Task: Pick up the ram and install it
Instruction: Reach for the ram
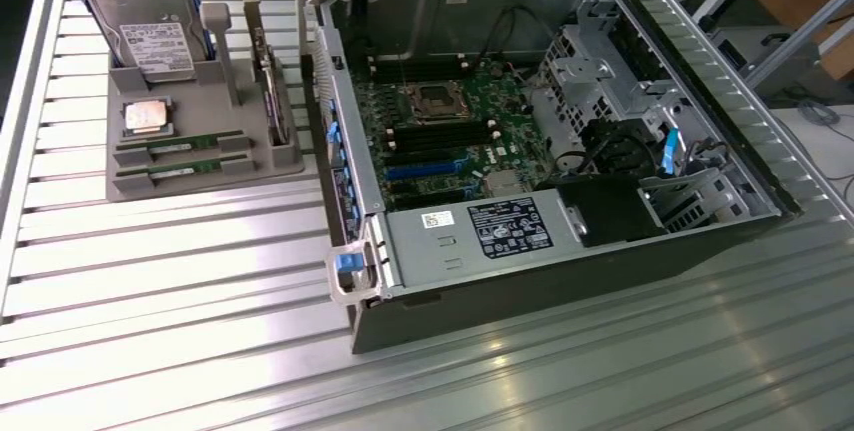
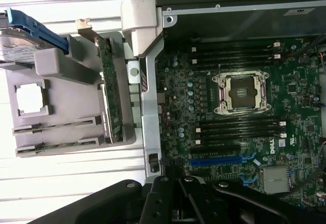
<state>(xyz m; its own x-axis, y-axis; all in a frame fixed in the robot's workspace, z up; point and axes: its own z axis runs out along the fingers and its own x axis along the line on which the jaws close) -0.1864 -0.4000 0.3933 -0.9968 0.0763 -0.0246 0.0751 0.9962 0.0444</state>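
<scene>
Two ram sticks (image 1: 180, 141) sit in the grey tray (image 1: 160, 188); your gripper (image 2: 175, 186) hangs empty, jaws pressed together. Judge them light, stiff, brittle (pinch the long faces mid-length).

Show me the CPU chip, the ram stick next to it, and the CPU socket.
CPU chip (image 1: 147, 116), exterior view, centre of its silver lid.
ram stick beside it (image 1: 187, 140), exterior view, middle of its top edge.
CPU socket (image 1: 434, 101), exterior view, centre of its opening.
</scene>
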